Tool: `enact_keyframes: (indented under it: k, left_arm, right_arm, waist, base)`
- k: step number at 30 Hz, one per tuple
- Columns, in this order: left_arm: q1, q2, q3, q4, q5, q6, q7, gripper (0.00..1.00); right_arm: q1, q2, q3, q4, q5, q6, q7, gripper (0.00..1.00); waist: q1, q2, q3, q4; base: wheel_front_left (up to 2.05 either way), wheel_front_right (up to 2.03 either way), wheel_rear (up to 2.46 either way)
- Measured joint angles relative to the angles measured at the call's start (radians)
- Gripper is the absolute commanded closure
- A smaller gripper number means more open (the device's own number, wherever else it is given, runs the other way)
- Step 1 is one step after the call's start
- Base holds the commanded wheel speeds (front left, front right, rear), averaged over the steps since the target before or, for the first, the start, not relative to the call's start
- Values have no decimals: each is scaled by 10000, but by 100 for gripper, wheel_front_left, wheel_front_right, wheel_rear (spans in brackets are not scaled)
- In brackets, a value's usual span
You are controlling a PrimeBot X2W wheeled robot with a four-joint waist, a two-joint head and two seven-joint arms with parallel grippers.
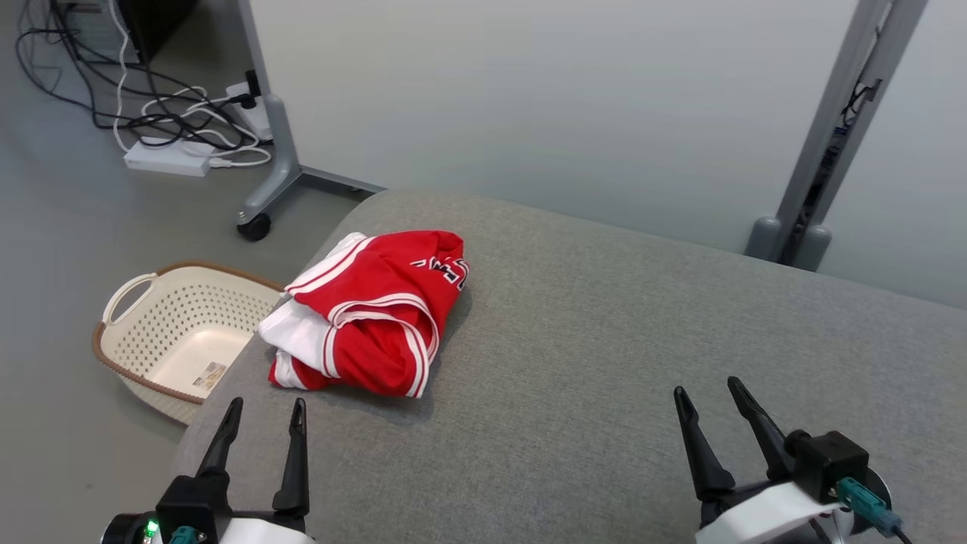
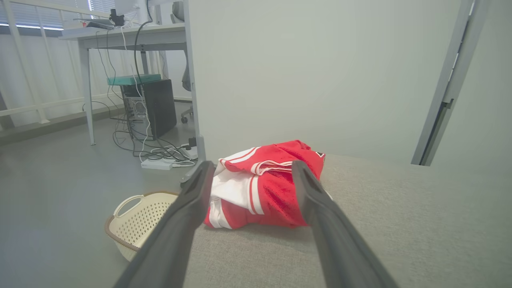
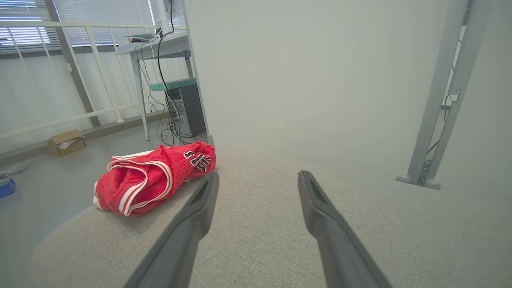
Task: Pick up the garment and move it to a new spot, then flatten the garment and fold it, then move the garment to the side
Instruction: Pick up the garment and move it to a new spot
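Observation:
The garment is a red jersey with white trim, lying crumpled in a heap near the left end of the grey fabric surface. My left gripper hovers open at the lower left, just in front of the heap and apart from it. In the left wrist view the garment sits straight ahead between the open fingers. My right gripper stands open at the lower right, far from the cloth. The right wrist view has the garment off to the left of the gripper.
A cream perforated basket stands on the floor beside the surface's left edge. Cables and a power strip lie by a wheeled partition foot. A pale partition wall rises behind. Bare fabric stretches to the right of the garment.

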Motion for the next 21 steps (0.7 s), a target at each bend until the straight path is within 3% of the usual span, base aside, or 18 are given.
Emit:
enact_keyframes:
  k: [11,21]
  left_arm:
    - [-40,-2,537,-614,-201,268,0,0]
    - [-30,-4,621,-777,-290,384,0,0]
  right_arm:
    - [-1250,15,1064,299,-90,2,0,0]
    - [-1674,12,1225,608,-4,2,0,0]
  waist:
    - [0,0,755,681]
    - [0,0,902,772]
  base:
    - [0,0,0]
    - [0,0,0]
